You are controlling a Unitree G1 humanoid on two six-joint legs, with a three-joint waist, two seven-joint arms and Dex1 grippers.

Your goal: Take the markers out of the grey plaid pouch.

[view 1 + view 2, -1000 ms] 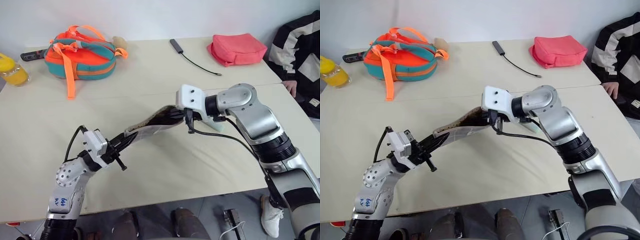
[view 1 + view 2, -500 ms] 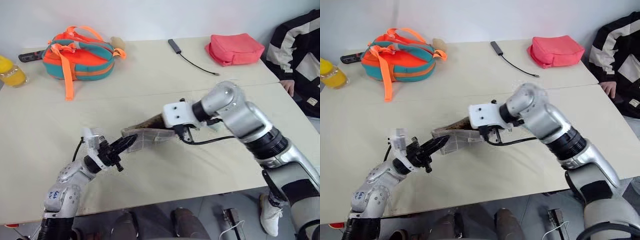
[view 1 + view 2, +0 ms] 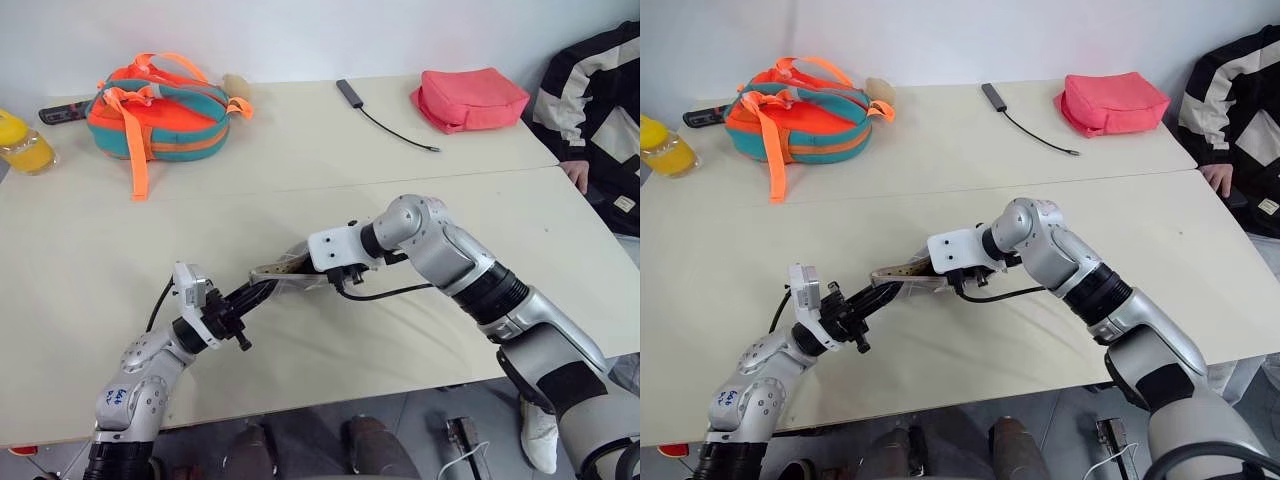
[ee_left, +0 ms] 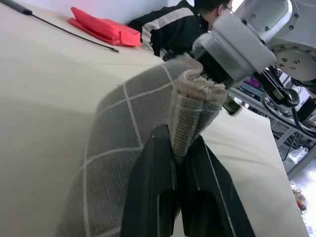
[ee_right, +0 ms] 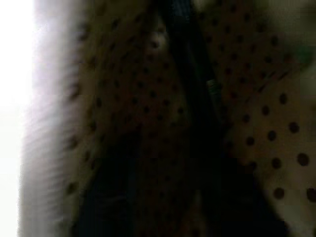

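"What changed?"
"The grey plaid pouch (image 3: 285,276) sank lower, still above the table. The left gripper (image 4: 178,163) still pinched its end."
"And the right gripper (image 3: 330,285)?"
"It pushed inside. I couldn't tell whether its fingers were spread. Maybe hunting markers."

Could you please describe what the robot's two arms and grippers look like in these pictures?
Both arms are silver-grey metal with rounded joints and black bands. The left arm bears blue handwritten marks, and a black cable loops at its wrist. Each wrist carries a white block; a black cable trails from the right arm. The left gripper has two smooth black fingers.
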